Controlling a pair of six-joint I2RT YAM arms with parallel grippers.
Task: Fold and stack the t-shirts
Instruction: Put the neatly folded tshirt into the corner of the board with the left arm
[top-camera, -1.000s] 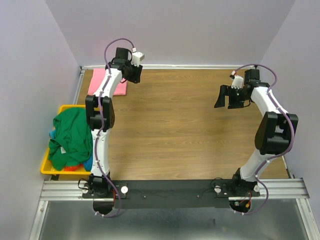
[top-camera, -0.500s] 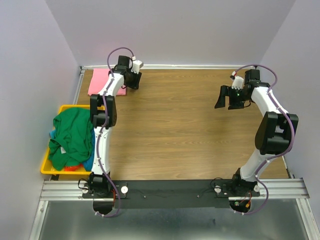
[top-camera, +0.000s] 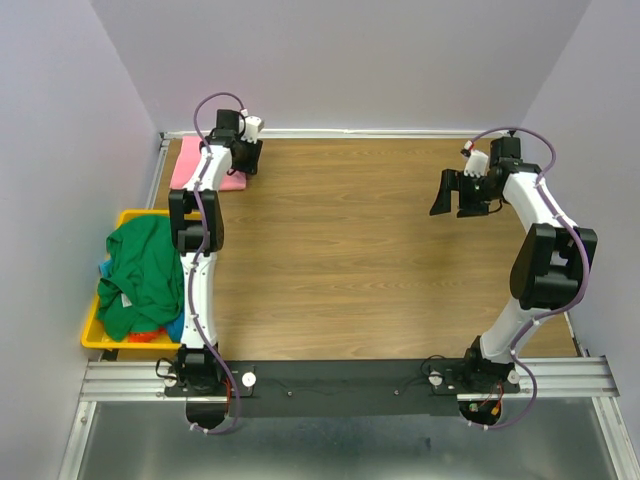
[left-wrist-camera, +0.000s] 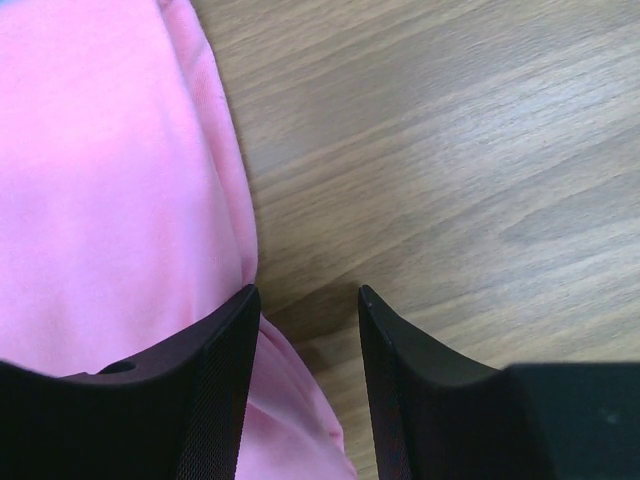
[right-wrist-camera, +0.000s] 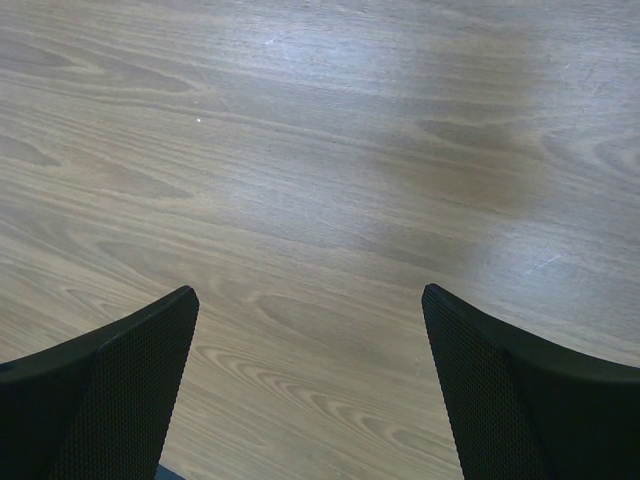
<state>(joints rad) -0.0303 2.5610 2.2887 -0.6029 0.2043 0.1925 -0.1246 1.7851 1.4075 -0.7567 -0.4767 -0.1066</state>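
A folded pink t-shirt (top-camera: 188, 165) (left-wrist-camera: 110, 170) lies at the table's far left corner. My left gripper (top-camera: 245, 160) (left-wrist-camera: 305, 292) is low at its right edge, jaws partly open and astride the hem; one finger rests over the fabric, the other over bare wood. Cloth lies in the gap without being pinched. A green t-shirt (top-camera: 140, 270) is heaped over the yellow bin, with bits of blue (top-camera: 176, 326) and orange (top-camera: 150, 336) beneath it. My right gripper (top-camera: 455, 200) (right-wrist-camera: 310, 292) hangs wide open over bare wood at the right, holding nothing.
The yellow bin (top-camera: 131, 214) sits against the left wall, beside the left arm's base. Purple walls close in the table on the left, back and right. A metal rail (top-camera: 400, 375) runs along the near edge.
My left gripper has swung left and down from beside the pink t-shirt onto its right edge. The right arm has not moved.
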